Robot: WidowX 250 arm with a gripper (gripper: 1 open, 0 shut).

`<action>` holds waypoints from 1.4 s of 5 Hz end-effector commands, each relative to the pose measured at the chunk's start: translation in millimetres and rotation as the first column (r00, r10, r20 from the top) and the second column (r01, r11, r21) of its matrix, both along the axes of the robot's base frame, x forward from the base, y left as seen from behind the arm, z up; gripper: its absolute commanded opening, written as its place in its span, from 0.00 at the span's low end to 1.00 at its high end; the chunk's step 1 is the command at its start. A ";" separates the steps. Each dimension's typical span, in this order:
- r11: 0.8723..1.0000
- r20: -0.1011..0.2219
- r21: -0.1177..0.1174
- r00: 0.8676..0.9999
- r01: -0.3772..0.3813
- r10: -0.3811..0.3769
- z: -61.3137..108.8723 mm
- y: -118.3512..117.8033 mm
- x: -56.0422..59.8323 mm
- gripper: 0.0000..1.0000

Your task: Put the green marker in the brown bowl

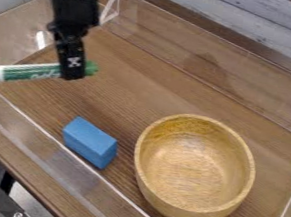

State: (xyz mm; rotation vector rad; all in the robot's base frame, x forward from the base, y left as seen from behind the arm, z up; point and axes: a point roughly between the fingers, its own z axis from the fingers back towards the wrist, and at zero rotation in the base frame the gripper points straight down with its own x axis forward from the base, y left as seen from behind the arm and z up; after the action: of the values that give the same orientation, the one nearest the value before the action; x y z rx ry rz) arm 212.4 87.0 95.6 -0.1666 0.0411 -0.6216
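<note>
The fingers (73, 68) clamp the green marker (37, 73) near its capped end, holding it level above the table (181, 65), well left of the brown bowl (194, 167) and beyond the blue block (90, 142)

Blue rectangular block (90, 142): lies flat on the bench (179, 80), near its front edge, left of centre, long side running diagonally. Bench surface: dark brown wood grain, glossy, with light reflections toward the far edge. Clear transparent wall (239, 37) encloses the bench along its far, front and side edges. A small clear triangular bracket (110, 8) stands at the far left corner.
</note>
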 end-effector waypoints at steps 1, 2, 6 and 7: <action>1.000 0.047 0.006 0.999 -0.021 0.020 14.3 -28.8 5.4 0.00; 1.000 0.055 -0.002 0.998 -0.030 0.030 15.1 -62.5 7.1 0.00; 0.993 0.111 -0.015 0.987 -0.114 0.115 11.6 -148.3 3.6 0.00; 0.993 0.130 -0.017 0.984 -0.119 0.120 3.2 -156.1 3.3 0.00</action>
State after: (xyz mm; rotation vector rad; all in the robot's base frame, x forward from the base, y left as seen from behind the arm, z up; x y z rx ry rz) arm 210.9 -68.2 91.8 -0.1405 -0.0680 -0.5125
